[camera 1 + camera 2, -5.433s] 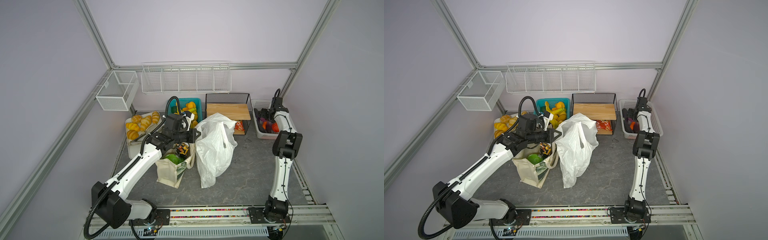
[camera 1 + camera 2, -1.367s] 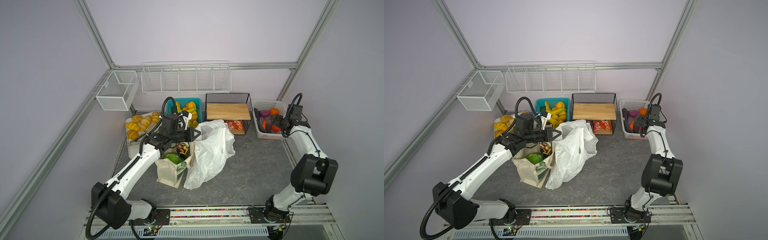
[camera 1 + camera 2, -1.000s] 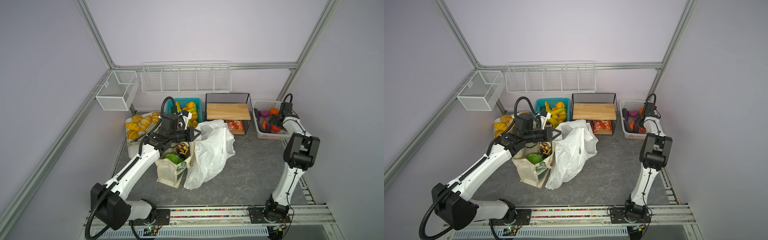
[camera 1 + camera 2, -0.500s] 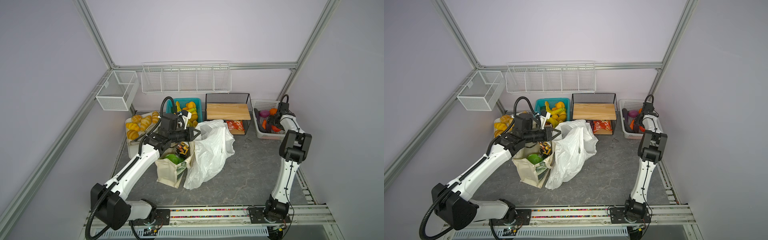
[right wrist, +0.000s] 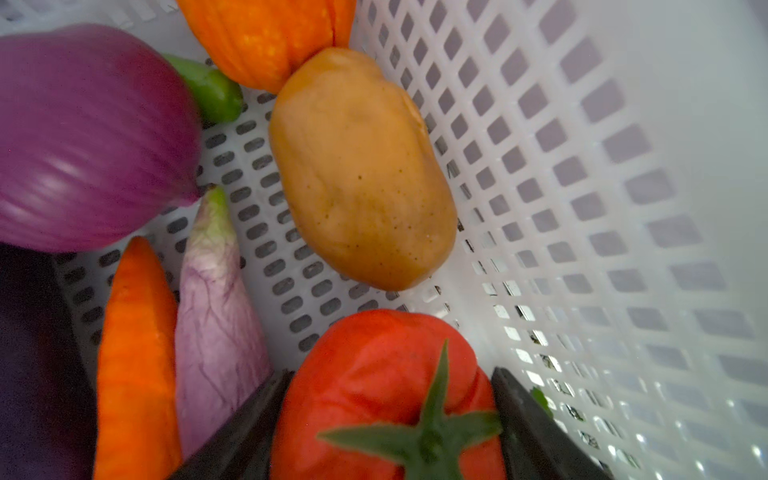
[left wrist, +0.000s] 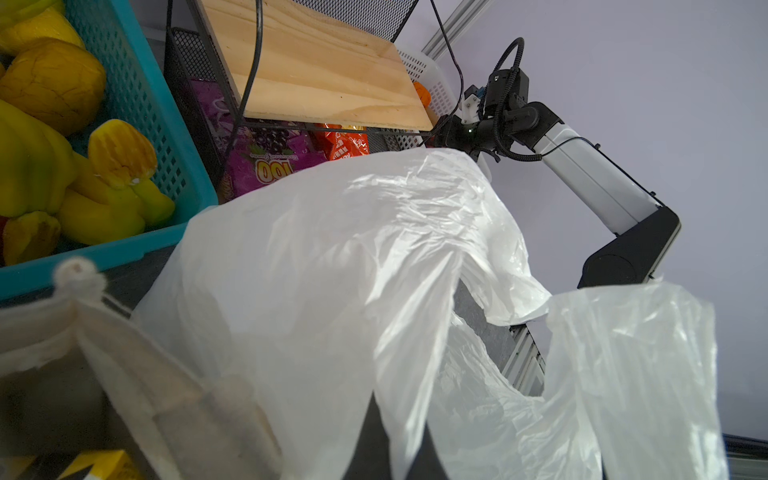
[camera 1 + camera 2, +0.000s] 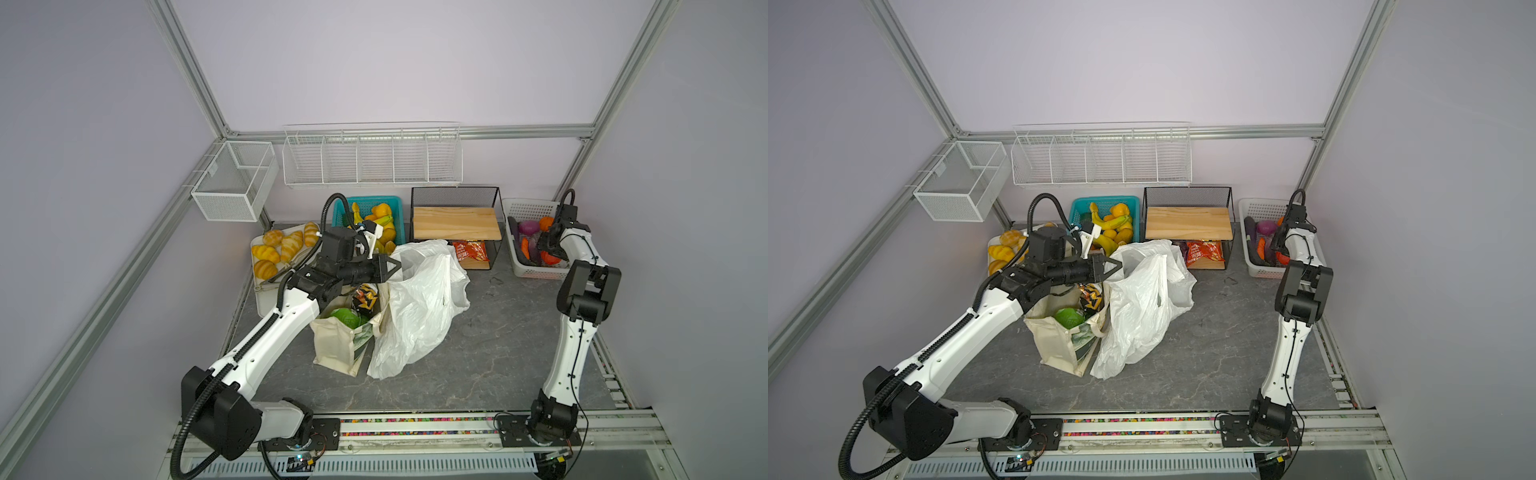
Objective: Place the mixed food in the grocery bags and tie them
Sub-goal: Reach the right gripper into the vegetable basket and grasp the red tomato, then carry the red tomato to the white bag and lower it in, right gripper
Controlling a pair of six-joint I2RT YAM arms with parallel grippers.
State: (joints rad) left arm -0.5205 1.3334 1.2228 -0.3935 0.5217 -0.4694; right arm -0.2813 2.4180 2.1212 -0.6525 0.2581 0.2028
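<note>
The cream tote (image 7: 336, 345) stands at the middle left with the black-and-yellow snack bag (image 7: 365, 300) and the round green item inside it. Against it leans the white plastic bag (image 7: 419, 299), its mouth held up by my left gripper (image 7: 395, 266), which is shut on the bag's rim (image 6: 399, 390). My right gripper (image 5: 390, 415) is down in the white basket (image 5: 582, 208) at the back right. Its two fingers press either side of the orange-red round vegetable (image 5: 374, 395), which has a green stalk.
A purple onion (image 5: 83, 137), a potato (image 5: 361, 174) and a carrot (image 5: 137, 353) crowd the same basket. A teal fruit basket (image 7: 370, 208), a tray of bread rolls (image 7: 282, 249) and a black wire shelf with a wooden top (image 7: 455, 222) line the back.
My right gripper has dropped into the white basket and its jaws have narrowed onto the orange-red vegetable. The left arm keeps its hold on the plastic bag without moving.
</note>
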